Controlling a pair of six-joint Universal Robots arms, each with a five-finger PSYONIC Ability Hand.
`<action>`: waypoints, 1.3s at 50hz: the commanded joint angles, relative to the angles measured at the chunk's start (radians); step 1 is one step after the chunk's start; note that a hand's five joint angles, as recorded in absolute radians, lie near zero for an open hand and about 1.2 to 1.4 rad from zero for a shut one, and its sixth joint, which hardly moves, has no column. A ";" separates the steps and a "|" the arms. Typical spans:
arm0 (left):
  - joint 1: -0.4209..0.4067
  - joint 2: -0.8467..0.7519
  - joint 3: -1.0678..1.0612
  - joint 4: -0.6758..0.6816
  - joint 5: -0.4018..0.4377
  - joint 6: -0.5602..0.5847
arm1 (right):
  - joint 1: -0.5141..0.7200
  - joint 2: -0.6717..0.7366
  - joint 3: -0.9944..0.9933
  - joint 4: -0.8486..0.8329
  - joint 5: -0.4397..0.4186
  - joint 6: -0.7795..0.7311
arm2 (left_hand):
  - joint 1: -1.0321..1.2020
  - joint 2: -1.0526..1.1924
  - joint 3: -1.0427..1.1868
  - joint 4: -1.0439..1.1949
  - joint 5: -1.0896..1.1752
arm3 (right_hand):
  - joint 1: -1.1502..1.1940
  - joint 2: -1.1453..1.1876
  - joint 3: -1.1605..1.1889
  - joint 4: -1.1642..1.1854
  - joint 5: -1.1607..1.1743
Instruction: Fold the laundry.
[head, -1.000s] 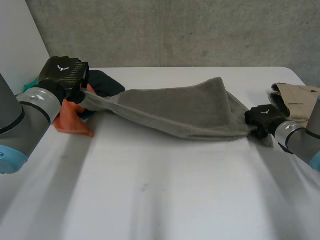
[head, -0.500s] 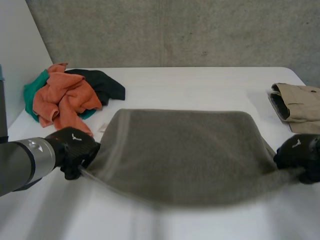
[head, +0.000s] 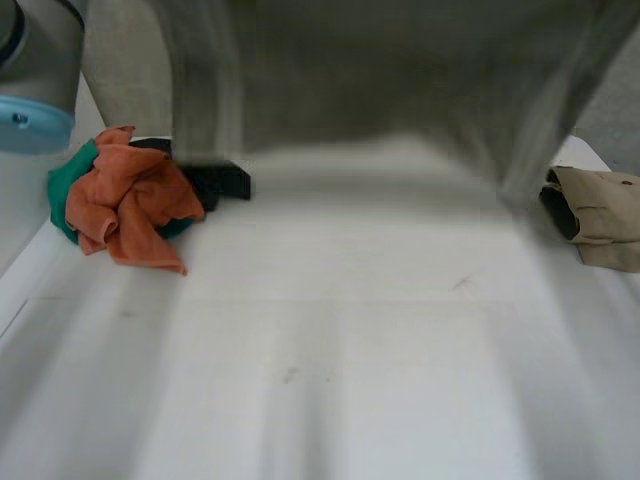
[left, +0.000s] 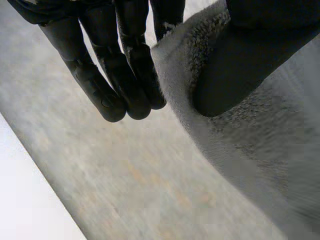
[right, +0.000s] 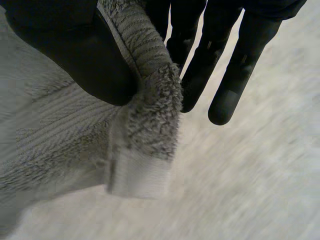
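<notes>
A grey towel (head: 380, 80) hangs spread in the air above the far half of the white table (head: 330, 380), its lower edge over the table's back part. In the left wrist view my left hand (left: 250, 55) pinches a corner of the grey towel (left: 260, 150) between thumb and fingers (left: 125, 75). My right hand (right: 85, 55) likewise pinches the other corner of the grey towel (right: 145, 125) between thumb and fingers (right: 235, 65). My left arm (head: 35, 80) shows at the upper left.
A heap of orange, teal and dark cloths (head: 130, 200) lies at the back left of the table. A folded beige garment (head: 600, 215) sits at the right edge.
Both hands have lifted the towel from near the table up high, out past the head view's upper edge. The towel is still spread wide.
</notes>
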 joint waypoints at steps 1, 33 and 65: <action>-0.005 -0.009 -0.045 -0.103 0.004 0.002 | 0.003 -0.013 0.074 -0.041 -0.088 0.035 | 0.228 0.200 0.212 0.198 0.239 | 0.275 0.222 0.208 0.201 0.207; 0.047 0.134 -0.849 -0.278 0.099 0.080 | -0.130 0.132 0.351 0.688 -0.204 -0.438 | 0.228 0.200 0.212 0.198 0.239 | 0.275 0.222 0.208 0.201 0.207; -0.033 -0.318 -0.192 -0.573 -0.059 0.117 | -0.031 0.314 0.155 0.631 -0.131 -0.552 | 0.228 0.200 0.212 0.198 0.239 | 0.275 0.222 0.208 0.201 0.207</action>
